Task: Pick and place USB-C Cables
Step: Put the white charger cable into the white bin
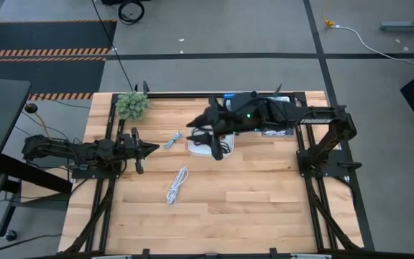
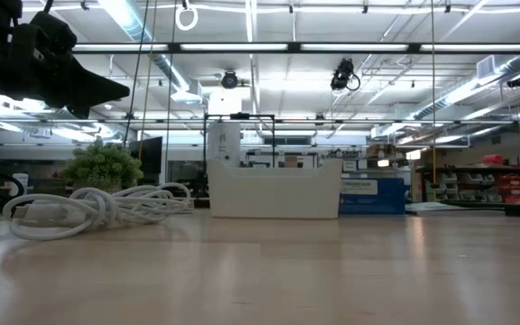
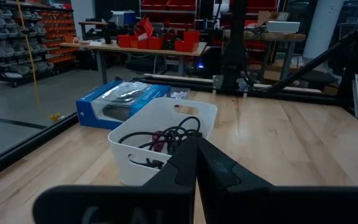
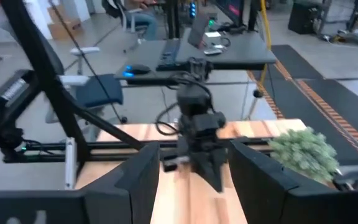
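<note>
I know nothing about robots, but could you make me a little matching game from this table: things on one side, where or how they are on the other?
Things:
1. long white cable
2. white tray
3. green plant
4. right gripper

States:
A. jaws open
B. holds dark cables
C. far left corner of the table
D. loose on the bare wood

Pairs: 1-D, 2-B, 3-C, 4-A. The left gripper waits at the left, jaws shut.
</note>
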You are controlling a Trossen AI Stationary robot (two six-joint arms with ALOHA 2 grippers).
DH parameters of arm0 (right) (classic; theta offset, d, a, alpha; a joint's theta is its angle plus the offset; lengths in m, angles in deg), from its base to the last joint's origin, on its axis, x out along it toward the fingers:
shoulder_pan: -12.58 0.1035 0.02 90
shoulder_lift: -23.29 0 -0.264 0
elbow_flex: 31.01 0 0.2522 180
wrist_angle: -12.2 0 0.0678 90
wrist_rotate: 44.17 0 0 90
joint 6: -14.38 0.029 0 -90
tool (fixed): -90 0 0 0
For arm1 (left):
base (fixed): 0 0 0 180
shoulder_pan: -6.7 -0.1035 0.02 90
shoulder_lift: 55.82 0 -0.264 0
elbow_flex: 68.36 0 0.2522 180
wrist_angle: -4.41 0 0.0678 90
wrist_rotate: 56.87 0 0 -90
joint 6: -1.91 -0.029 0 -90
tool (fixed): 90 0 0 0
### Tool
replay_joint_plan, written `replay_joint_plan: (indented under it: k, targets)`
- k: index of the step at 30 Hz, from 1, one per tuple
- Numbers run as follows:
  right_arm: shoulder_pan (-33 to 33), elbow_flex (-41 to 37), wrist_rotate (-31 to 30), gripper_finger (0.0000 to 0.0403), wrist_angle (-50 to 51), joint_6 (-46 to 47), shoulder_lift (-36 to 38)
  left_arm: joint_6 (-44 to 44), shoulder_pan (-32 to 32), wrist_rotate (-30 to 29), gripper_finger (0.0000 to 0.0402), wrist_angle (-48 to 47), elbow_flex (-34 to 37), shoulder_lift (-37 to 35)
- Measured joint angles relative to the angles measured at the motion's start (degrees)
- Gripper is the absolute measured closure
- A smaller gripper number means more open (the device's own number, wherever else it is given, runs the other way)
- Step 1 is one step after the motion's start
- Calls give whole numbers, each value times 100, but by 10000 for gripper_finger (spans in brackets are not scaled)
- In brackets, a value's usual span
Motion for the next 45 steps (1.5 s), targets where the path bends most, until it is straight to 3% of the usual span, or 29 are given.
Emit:
replay_joint_plan:
  k: [15,23,30,38,45]
  targets:
    - [1241,4,-830,218,-1733,399,-42,0,1,0,388,-1,1,1]
    - [1611,7,-1329,218,-2446,-60,-33,0,0,2,388,0,0,2]
    - [1658,11,-1414,218,-2806,-216,-128,-2,-1,2,388,-1,0,2]
    - [1642,198,-1302,218,-2601,-307,-649,0,1,2,388,-2,1,22]
    - [1640,1692,-1146,218,-1376,-812,-1579,0,1,2,388,-3,-1,26]
